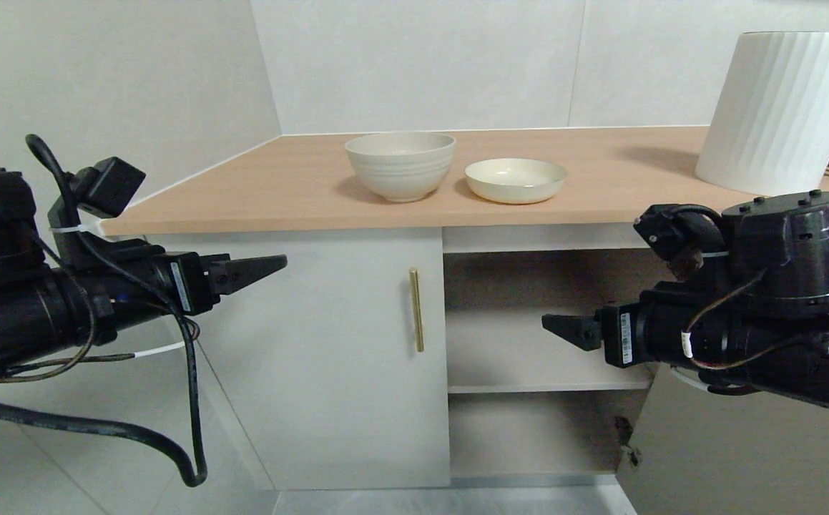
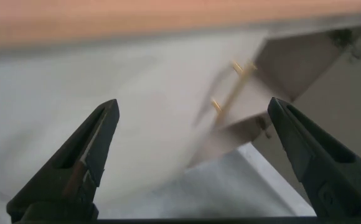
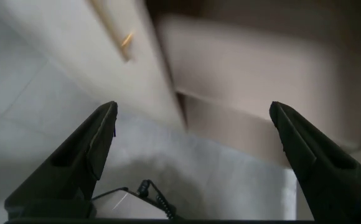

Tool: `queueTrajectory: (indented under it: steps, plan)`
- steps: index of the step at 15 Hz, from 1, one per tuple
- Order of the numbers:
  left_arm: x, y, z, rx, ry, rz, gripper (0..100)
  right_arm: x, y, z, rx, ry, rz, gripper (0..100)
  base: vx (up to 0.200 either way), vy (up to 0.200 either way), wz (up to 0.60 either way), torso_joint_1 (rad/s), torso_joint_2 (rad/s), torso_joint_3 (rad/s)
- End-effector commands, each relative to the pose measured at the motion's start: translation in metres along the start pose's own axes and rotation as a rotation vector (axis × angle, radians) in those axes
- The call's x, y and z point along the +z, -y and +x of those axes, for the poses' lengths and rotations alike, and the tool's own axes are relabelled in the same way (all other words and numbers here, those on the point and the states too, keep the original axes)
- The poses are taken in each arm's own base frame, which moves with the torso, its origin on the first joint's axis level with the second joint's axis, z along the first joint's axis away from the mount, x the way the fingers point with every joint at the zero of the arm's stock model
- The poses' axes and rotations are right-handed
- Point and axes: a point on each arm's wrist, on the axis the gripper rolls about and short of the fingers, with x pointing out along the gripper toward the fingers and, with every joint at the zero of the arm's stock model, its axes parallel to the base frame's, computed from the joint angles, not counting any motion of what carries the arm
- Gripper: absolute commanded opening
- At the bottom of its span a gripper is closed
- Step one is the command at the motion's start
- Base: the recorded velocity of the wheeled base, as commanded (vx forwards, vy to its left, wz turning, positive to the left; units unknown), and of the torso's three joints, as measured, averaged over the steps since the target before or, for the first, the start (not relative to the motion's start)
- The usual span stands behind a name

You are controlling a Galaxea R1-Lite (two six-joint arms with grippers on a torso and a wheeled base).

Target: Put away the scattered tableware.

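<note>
left arm point(image 1: 42, 315) level on the left, jaws wide apart and empty, right arm point(image 1: 743, 343) same deal facing the open cabinet point(image 1: 521, 350), bowl point(image 1: 400, 166) and plate point(image 1: 515, 179) side by side on the table point(image 1: 257, 189)

Counter top: you have bare light-wood counter point(image 1: 257, 193) left of the cream ribbed ceramic bowl point(image 1: 400, 164), and more between the shallow cream dish point(image 1: 515, 179) and the tall white ribbed cylinder point(image 1: 779, 111).
Bowl and dish: they stand just beside each other, with only a slim gap between them.
Left cabinet half: the closed white door point(image 1: 328, 372) and its upright brass bar handle point(image 1: 418, 310) block you.
Right cabinet half: open to you above and below the white inner shelf point(image 1: 543, 386).
Right flank: the swung-open white door point(image 1: 743, 458) stands beside that opening.
</note>
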Motion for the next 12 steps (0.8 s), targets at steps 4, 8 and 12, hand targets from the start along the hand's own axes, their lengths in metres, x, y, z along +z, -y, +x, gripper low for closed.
queueTrajectory:
  steps: [4,8,12]
  plan:
    - [-0.0001,0.0081,-0.0049,-0.025,0.003,0.006,100,-0.0017,0.0001,0.0008,0.001,-0.006,-0.008,100,0.000,0.000,0.00,0.000,0.00,0.000]
    - [-0.0017,0.0077,-0.0027,-0.025,-0.004,0.004,100,-0.0024,0.0006,0.0022,-0.003,-0.010,-0.006,100,0.000,0.000,0.00,0.000,0.00,0.000]
    - [-0.0030,0.0073,-0.0020,-0.026,-0.009,0.004,100,-0.0036,0.0010,0.0044,-0.007,-0.017,-0.007,100,0.000,0.000,0.00,0.042,-0.16,-0.120]
